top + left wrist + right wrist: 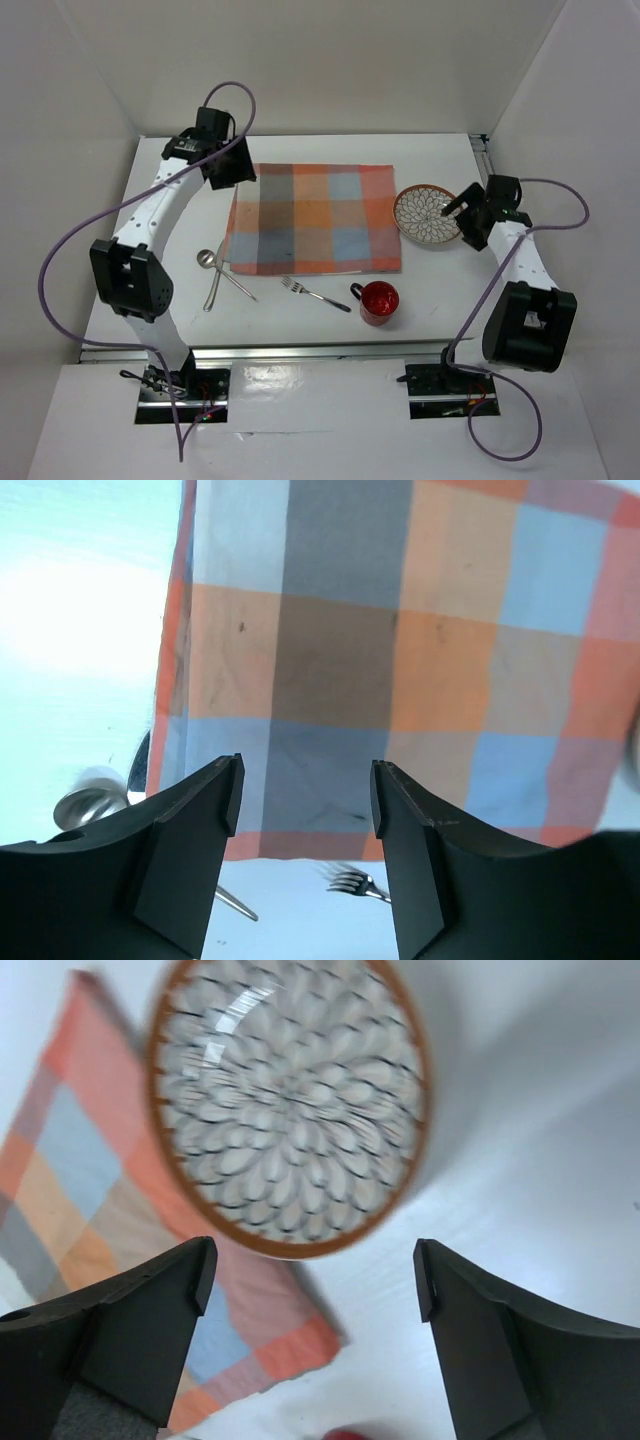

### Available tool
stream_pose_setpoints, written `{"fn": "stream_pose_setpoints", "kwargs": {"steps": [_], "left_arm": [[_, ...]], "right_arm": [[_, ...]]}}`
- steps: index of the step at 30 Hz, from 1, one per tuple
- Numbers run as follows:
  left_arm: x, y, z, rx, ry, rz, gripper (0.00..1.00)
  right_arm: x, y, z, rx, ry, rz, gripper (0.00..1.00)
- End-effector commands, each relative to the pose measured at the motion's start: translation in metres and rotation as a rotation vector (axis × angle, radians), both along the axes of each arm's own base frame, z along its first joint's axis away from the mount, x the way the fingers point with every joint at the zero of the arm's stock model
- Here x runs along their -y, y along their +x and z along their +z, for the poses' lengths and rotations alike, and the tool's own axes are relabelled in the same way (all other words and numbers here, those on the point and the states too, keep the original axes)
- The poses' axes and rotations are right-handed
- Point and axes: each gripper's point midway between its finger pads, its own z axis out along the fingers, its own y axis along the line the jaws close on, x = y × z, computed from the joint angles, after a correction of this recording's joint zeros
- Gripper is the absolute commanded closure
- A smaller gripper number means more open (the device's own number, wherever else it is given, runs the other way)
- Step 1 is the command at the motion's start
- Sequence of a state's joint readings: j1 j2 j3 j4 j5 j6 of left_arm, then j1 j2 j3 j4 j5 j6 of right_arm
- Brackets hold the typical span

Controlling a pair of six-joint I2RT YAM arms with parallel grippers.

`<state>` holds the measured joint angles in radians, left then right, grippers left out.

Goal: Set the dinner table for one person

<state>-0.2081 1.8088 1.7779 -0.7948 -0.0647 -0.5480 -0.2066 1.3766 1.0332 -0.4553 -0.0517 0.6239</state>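
The white dinner table (pixel 440 285) carries an orange-blue-grey checked placemat (pixel 315 218) lying flat at its middle. A patterned plate (pixel 425 215) with a brown rim sits just off the mat's right edge. In front of the mat lie a fork (pixel 316 295), a spoon (pixel 206 261) crossed with another long utensil (pixel 237 283), and a red mug (pixel 379 301). My left gripper (pixel 243 172) hovers over the mat's far left corner, open and empty (pixel 305 798). My right gripper (pixel 458 210) stands open at the plate's right rim, above the plate (pixel 290 1100), holding nothing (pixel 312 1278).
An aluminium rail (pixel 300 352) runs along the near table edge, and another rail (pixel 482 145) shows at the far right corner. White walls close in the back and sides. Purple cables loop off both arms.
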Motion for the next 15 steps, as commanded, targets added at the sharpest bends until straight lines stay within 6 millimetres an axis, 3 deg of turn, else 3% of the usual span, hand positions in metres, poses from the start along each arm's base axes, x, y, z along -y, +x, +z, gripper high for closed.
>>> {"fn": "stream_pose_setpoints", "kwargs": {"steps": [1, 5, 11, 15], "left_arm": [[-0.001, -0.020, 0.027, 0.050, -0.006, -0.030, 0.30], [0.001, -0.035, 0.036, 0.088, -0.034, -0.048, 0.30], [0.000, -0.044, 0.034, 0.084, -0.028, -0.067, 0.30], [0.000, -0.044, 0.034, 0.084, -0.027, -0.068, 0.30]], "right_arm": [[0.003, -0.011, -0.022, -0.026, 0.102, -0.064, 0.06], [0.011, -0.007, -0.042, -0.032, 0.164, -0.092, 0.06], [0.006, 0.006, -0.073, -0.036, 0.225, -0.087, 0.07], [0.004, 0.014, -0.089, -0.046, 0.260, -0.089, 0.17]]}}
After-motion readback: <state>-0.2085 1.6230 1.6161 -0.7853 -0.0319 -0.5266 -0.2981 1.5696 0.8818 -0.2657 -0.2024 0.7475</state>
